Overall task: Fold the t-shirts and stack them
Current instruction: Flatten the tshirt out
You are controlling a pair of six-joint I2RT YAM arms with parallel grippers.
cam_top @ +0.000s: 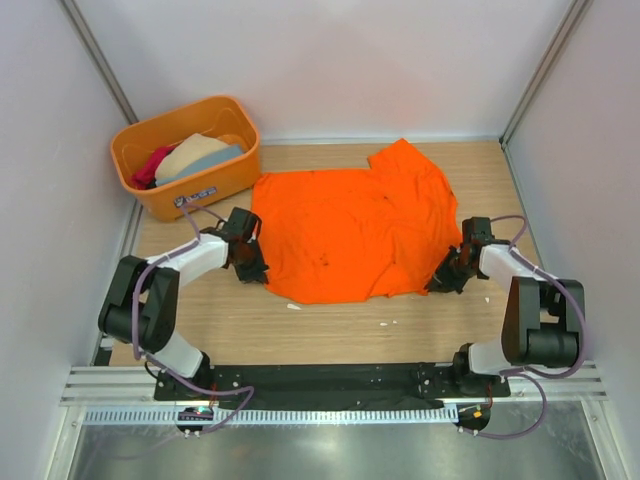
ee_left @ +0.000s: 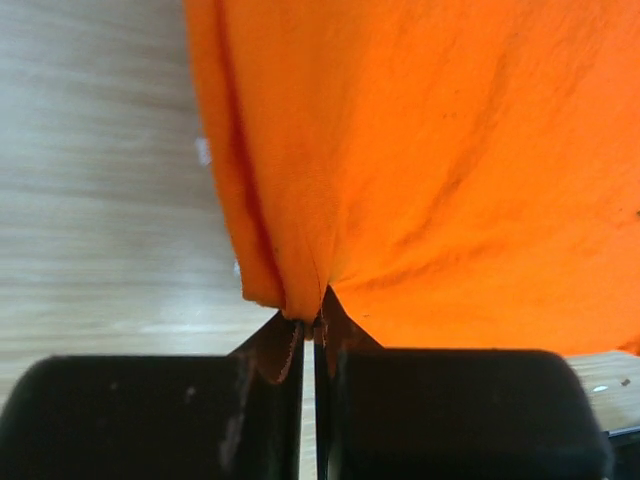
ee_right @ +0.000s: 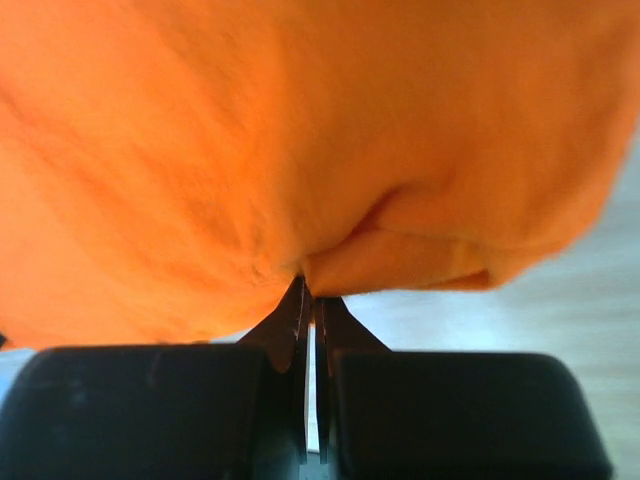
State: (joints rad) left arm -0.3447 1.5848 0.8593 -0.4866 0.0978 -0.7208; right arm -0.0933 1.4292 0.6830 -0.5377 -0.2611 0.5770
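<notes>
Bare surface (cam_top: 340,325) spans the lower centre of the top view, between the orange t-shirt (cam_top: 350,230) and the arm bases (cam_top: 330,380) — open passage. The tub (cam_top: 160,200) blocks the upper left. Left claw (cam_top: 258,274) and right claw (cam_top: 437,286), each clamped on the shirt's edge, obstruct mid-left and mid-right — walls (cam_top: 300,60) enclose three sides.

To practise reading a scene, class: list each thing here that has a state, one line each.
orange t-shirt: spread out, unfolded, pinched at two edges.
left gripper: shut on the orange t-shirt.
right gripper: shut on the orange t-shirt.
tub: upright, open, holding other shirts.
other shirts: crumpled, unfolded.
</notes>
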